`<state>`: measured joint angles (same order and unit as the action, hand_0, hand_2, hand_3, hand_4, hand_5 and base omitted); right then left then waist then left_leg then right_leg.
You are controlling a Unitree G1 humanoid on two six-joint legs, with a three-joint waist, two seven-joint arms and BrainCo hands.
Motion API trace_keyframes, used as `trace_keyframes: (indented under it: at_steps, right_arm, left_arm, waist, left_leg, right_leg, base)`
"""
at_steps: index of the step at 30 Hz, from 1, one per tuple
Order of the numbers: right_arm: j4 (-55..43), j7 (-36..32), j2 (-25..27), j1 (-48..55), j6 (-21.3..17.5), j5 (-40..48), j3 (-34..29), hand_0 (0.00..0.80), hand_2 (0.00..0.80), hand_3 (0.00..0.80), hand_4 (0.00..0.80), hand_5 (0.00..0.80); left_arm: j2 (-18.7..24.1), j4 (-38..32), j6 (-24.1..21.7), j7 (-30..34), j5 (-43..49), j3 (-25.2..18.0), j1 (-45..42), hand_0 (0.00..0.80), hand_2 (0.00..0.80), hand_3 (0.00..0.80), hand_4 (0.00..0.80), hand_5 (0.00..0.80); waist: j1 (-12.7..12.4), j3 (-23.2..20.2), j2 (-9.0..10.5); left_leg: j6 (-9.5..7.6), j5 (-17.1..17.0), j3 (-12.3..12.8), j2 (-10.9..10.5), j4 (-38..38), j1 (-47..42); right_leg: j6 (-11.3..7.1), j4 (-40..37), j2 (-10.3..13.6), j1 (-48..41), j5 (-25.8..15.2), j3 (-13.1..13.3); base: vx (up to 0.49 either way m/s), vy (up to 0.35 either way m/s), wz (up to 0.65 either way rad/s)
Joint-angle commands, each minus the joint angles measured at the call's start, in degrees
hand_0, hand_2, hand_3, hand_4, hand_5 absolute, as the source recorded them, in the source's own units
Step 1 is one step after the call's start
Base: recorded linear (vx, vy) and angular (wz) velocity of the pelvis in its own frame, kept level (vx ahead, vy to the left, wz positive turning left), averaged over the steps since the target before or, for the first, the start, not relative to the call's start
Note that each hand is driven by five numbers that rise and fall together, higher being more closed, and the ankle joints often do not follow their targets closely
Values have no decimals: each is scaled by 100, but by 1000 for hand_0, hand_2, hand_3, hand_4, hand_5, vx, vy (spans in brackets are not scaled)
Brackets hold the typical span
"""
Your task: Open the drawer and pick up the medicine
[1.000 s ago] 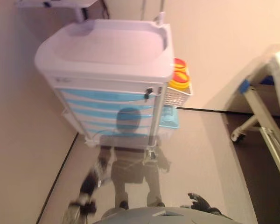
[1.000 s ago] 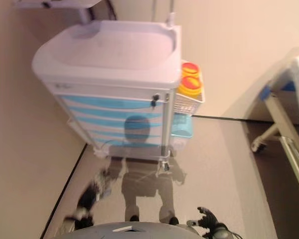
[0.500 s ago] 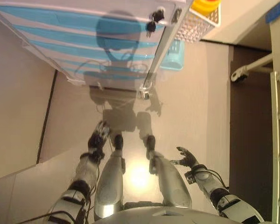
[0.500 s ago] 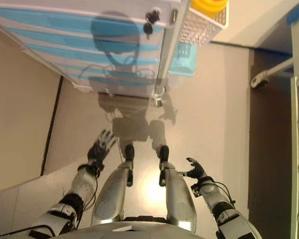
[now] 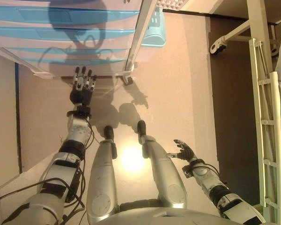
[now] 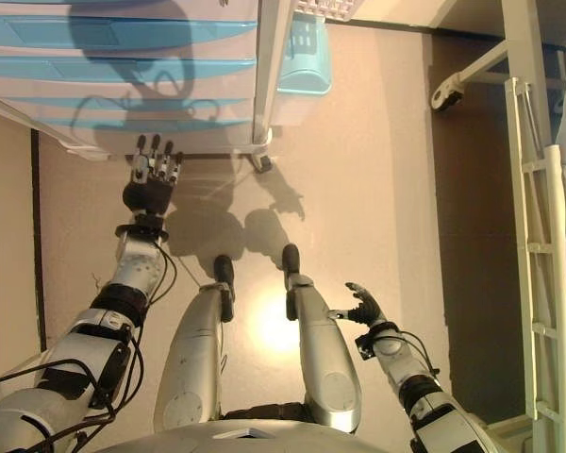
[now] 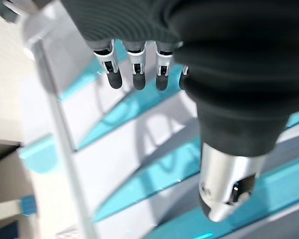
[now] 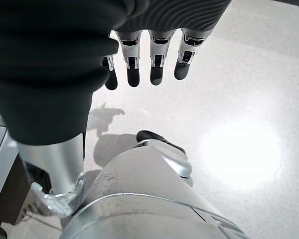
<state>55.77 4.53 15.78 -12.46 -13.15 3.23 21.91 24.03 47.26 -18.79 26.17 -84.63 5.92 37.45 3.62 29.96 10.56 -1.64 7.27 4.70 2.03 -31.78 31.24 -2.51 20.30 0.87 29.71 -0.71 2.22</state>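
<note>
here, left robot hand (image 5: pixel 82 89) fingers straight, empty, just below closed blue drawers (image 5: pixel 61 33), right robot hand (image 5: pixel 184 151) relaxed, empty

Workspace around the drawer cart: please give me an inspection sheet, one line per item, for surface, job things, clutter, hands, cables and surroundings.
Surface: pale smooth floor, with a bright light glare on it.
Job's things: cart with blue-fronted drawers, all shut as far as seen; no medicine in view.
Clutter: light blue bin hanging on the cart's side; a white basket above it, mostly cut off.
Hands: left hand raised toward the cart's lowest part, fingers straight, holding nothing. Right hand low at the robot's right side, fingers relaxed, empty.
Cables: nothing seen apart from the robot's own.
Surroundings: white bed frame with a caster to the right, over darker floor.
</note>
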Motion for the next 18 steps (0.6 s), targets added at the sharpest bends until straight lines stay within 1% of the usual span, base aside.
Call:
trace_keyframes:
  at_steps: [1, 5, 8, 14, 18]
  right_arm:
    - [-210, 74, 250, 622, -84, 65, 482, 0, 0, 0, 0, 0]
    - [-251, 137, 227, 668, -134, 92, 640, 0, 0, 0, 0, 0]
    - [-289, 160, 238, 724, -156, 81, 742, 0, 0, 0, 0, 0]
    - [-223, 173, 300, 754, -225, 40, 905, 0, 0, 0, 0, 0]
    - [-134, 163, 326, 776, -302, 6, 1002, 0, 0, 0, 0, 0]
  left_arm:
    - [227, -297, -37, 234, -405, -167, 271, 0, 0, 0, 0, 0]
    - [441, -362, -153, 189, -624, -214, 797, 0, 0, 0, 0, 0]
    - [622, -398, -198, 292, -859, -241, 1168, 0, 0, 0, 0, 0]
    - [897, -423, -329, 245, -1120, -107, 1916, 0, 0, 0, 0, 0]
    - [1131, -480, -250, 540, -1421, -29, 2346, 0, 0, 0, 0, 0]
  waist:
    - [82, -287, 135]
    - [139, -282, 187]
    - [187, -298, 216]
    - [285, -298, 227]
    - [311, -319, 253]
  left_leg:
    - [-223, 508, -43, -221, -126, 201]
    - [-238, 594, -40, -214, -251, 274]
    - [-246, 641, -26, -207, -292, 285]
    - [-267, 730, 7, -197, -404, 295]
    - [-284, 789, 21, -193, -440, 290]
  right_leg:
    - [26, 131, -123, 134, 53, -133]
    - [49, 147, -143, 174, 57, -118]
    - [63, 146, -156, 184, 60, -99]
    - [108, 197, -172, 184, 97, -42]
    - [114, 165, -187, 148, 101, -14]
  base:
    - [39, -7, -3]
    - [38, -15, -4]
    - [35, -5, -4]
    - [11, 3, -1]
    - [8, 2, 0]
